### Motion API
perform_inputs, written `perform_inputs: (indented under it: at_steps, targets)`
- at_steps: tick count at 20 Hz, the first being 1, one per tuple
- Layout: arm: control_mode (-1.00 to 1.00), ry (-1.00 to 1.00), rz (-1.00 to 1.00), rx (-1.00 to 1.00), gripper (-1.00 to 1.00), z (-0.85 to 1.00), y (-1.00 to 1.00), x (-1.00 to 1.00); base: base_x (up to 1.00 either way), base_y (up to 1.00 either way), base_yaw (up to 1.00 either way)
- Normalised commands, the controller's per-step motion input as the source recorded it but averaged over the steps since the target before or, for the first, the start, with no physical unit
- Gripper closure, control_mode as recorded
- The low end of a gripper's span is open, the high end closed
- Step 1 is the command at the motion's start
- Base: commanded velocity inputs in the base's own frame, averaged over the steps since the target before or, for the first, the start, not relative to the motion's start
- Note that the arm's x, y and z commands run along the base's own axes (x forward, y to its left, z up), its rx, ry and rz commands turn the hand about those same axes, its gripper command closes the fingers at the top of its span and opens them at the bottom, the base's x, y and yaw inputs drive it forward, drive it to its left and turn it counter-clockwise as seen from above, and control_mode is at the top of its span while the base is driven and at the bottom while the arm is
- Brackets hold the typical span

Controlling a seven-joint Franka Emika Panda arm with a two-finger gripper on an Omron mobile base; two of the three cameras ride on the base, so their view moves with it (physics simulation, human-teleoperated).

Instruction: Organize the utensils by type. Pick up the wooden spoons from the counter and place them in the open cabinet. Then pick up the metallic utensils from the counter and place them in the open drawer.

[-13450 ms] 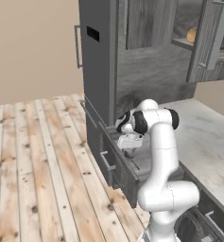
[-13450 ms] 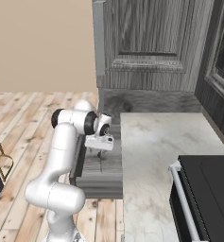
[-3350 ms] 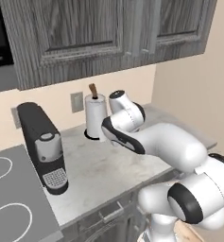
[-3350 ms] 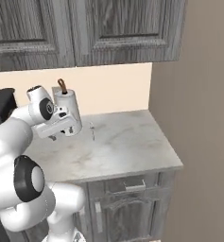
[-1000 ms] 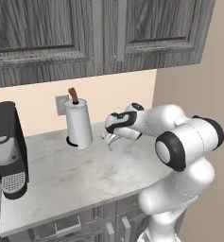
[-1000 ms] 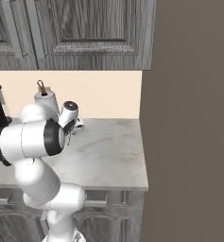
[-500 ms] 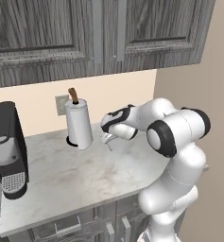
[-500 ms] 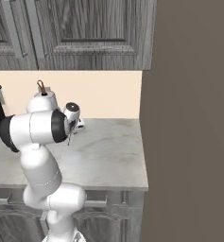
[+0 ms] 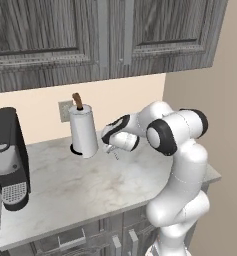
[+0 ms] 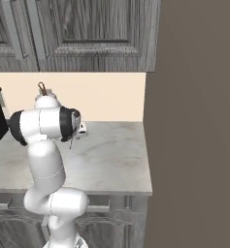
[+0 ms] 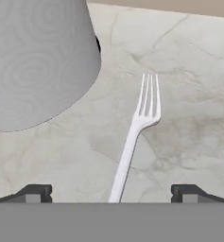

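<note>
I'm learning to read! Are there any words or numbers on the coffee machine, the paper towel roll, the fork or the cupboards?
None to read.
The coffee machine is black and silver, with no label visible.
The paper towel roll is plain white.
The fork on the counter shows no stamp or mark.
The cupboards show only wood grain.
The wall plate behind the roll is blank.

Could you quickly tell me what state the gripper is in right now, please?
Gripper: open and holding nothing, poised over the white fork lying on the counter beside the paper towel roll.
</note>
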Motion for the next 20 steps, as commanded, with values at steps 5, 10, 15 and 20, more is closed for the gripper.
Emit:
perform_inputs:
  at_steps: [5, 10, 15, 20]
  targets:
    - [-1.0, 0.0, -0.06, 0.0, -1.0, -0.26, 0.01, 0.32, 0.0, 0.0, 0.0]
    - [-1.0, 0.0, -0.08, 0.0, -1.0, -0.14, 0.02, 0.33, 0.0, 0.0, 0.0]
    - [-1.0, 0.0, -0.08, 0.0, -1.0, -0.24, 0.0, 0.18, 0.0, 0.0, 0.0]
    - [-1.0, 0.0, -0.07, 0.0, 1.0, -0.41, 0.0, -0.01, 0.0, 0.0, 0.0]
